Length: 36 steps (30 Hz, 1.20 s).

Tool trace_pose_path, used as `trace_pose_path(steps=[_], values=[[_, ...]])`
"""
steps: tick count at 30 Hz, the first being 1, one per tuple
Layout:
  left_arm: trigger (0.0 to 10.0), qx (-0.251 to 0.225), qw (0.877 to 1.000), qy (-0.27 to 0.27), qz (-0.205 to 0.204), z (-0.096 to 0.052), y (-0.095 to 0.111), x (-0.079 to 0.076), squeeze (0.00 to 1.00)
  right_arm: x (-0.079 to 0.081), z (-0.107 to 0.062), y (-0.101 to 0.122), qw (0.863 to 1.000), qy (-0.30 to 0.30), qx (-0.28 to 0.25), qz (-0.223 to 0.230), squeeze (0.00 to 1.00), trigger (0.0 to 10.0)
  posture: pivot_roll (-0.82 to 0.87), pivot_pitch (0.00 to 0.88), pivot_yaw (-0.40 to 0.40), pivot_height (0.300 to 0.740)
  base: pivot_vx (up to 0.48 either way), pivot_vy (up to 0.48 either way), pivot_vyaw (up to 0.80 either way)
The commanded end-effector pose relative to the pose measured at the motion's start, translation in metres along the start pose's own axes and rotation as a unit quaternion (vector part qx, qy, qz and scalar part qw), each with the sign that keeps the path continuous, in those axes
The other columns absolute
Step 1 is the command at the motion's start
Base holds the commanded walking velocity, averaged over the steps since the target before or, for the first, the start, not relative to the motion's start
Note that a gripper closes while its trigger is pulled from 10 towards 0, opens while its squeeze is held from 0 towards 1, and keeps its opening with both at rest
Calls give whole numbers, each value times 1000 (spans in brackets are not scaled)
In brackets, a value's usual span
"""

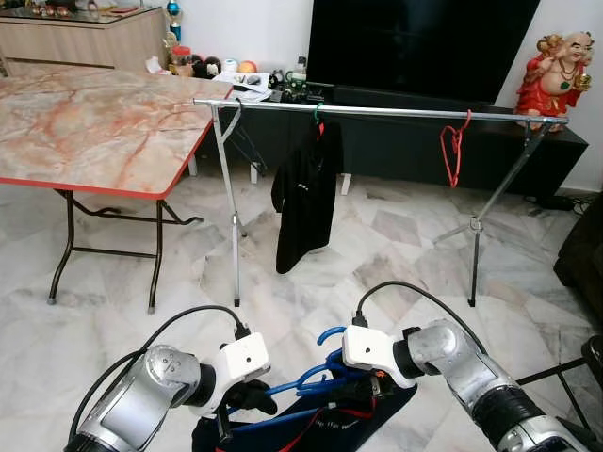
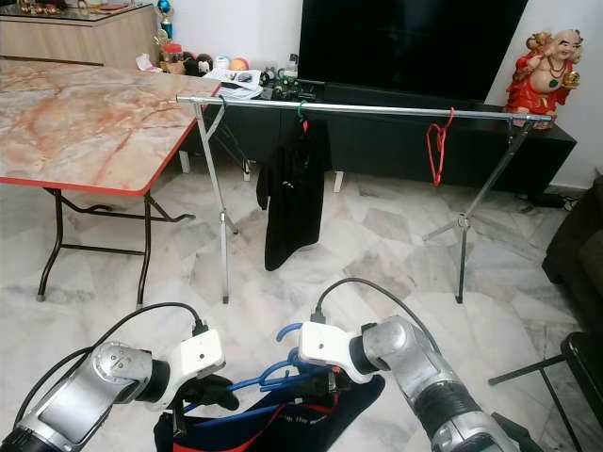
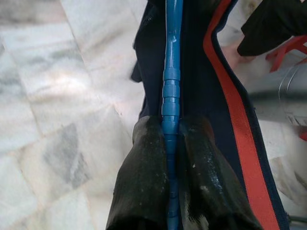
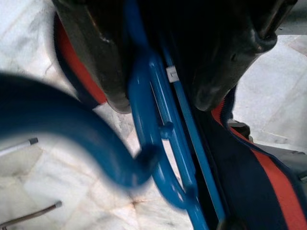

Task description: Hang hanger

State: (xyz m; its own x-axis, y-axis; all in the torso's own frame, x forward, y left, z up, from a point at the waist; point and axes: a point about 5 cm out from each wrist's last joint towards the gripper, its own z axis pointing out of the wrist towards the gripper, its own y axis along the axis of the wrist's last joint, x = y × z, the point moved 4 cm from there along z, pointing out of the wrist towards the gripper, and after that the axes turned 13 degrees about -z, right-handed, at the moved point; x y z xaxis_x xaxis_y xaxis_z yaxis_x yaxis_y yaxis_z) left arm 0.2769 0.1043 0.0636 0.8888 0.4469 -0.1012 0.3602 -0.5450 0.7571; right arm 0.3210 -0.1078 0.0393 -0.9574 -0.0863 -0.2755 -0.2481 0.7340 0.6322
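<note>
Both our arms are reaching low, left gripper (image 3: 170,143) clenching the blue hanger (image 1: 301,381), right gripper (image 4: 163,86) straddling its neck, garment (image 2: 283,419) draping below.

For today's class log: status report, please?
Left gripper shut on blue plastic hanger. Right gripper at hanger's neck. Silver metal rail ahead, gap between black shirt and red hanger.

four hangers (image 1: 311,379), two garments (image 1: 303,202), one rack (image 1: 377,111)

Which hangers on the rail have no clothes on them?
The red hanger, hanging bare toward the rail's right end, and the dark one at its left end; the green-hooked one carries a black garment.
</note>
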Motion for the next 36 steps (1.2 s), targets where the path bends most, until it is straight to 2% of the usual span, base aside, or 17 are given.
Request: trace_pose_path(steps=[1,7,13,14,15,16,17,36], values=[[0,-33,999,-7,30,-3,24,-2,0,-5,-2,0,1000,-9,8,-6,0,10000,202,0,-97,740,0,0,0],[0,-33,999,-12,33,-2,25,-5,0,-12,-3,-1,999,-33,6,10,0,10000,204,0,-98,740,0,0,0],[0,-34,999,-18,35,-1,26,-8,0,-9,0,4,999,-21,-19,22,0,9843,207,0,-99,740,0,0,0],[0,-34,999,-18,35,0,26,-8,0,-8,1,6,999,-18,-26,23,0,6157,206,0,-99,740,0,0,0],[0,-33,999,-18,35,0,26,-8,0,-7,1,7,999,-17,-31,25,0,1216,206,0,-99,740,0,0,0],[0,-33,999,-18,35,0,26,-8,0,-7,1,7,999,-17,-31,25,0,1216,206,0,-99,740,0,0,0],[0,-34,999,-20,36,0,27,-9,0,-7,2,9,999,-14,-38,26,0,0,206,0,-99,740,0,0,0],[0,-41,998,-28,40,5,32,-14,0,4,5,13,998,26,-57,19,0,0,207,0,-103,740,0,0,0]])
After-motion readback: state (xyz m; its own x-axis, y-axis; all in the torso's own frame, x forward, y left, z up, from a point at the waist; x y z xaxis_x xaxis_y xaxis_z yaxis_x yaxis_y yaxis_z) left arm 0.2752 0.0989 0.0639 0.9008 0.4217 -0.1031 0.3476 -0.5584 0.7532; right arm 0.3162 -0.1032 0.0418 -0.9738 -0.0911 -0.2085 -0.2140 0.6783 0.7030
